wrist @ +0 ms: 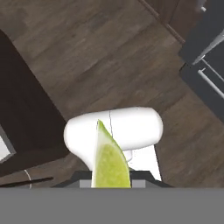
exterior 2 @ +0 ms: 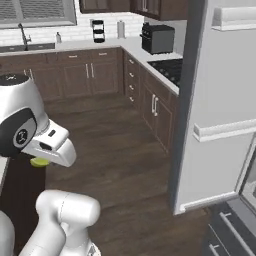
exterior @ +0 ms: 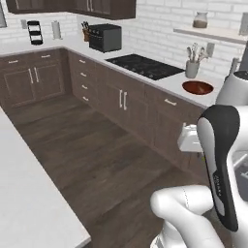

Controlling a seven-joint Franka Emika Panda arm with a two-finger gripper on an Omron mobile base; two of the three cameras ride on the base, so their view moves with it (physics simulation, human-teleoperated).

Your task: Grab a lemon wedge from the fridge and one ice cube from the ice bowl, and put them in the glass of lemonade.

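My gripper (wrist: 109,183) is shut on the lemon wedge (wrist: 108,159), a pale yellow-green slice that points up between the fingers, over the wooden floor. From the right base view the lemon wedge (exterior 2: 39,161) peeks out under my white hand, left of the fridge. The grey fridge (exterior 2: 220,100) stands at the right with its door swung open and its lower drawers (wrist: 204,65) near the hand. The reddish-brown ice bowl (exterior: 197,87) rests on the counter right of the cooktop; its contents are too small to tell. The glass of lemonade is out of view.
A black cooktop (exterior: 138,65), a black toaster oven (exterior: 104,37) and a utensil holder (exterior: 192,68) line the white counter over dark brown cabinets. A white island top (exterior: 29,193) lies at the lower left. A dark cabinet side (wrist: 22,113) stands close to the hand.
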